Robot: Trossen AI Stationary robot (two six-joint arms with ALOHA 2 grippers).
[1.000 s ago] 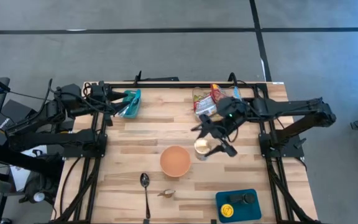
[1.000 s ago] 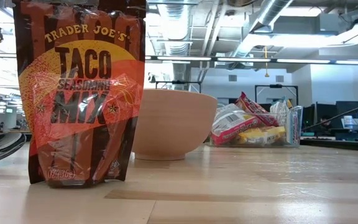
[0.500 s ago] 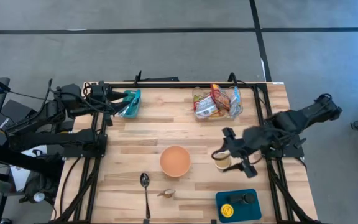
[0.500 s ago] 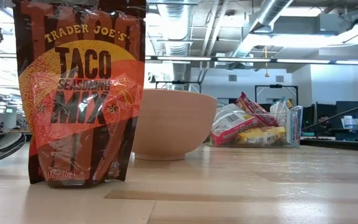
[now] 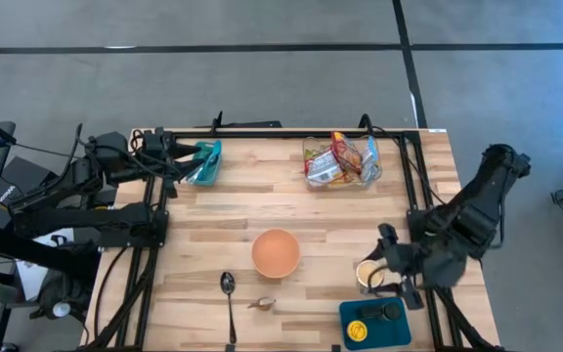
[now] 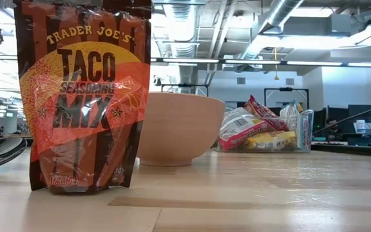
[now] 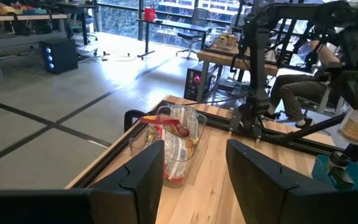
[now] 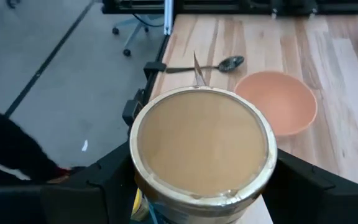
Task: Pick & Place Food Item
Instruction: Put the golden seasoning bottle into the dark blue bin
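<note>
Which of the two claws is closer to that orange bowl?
The right. The right claw, holding a can, is high over the table, off to the bowl's right; the left claw waits at the table's far corner.

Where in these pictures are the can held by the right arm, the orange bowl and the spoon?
can (image 8: 202, 142): right wrist view, middle of its flat gold lid.
orange bowl (image 5: 276, 252): high view, centre of its hollow.
spoon (image 5: 228, 284): high view, on its scoop end.
</note>
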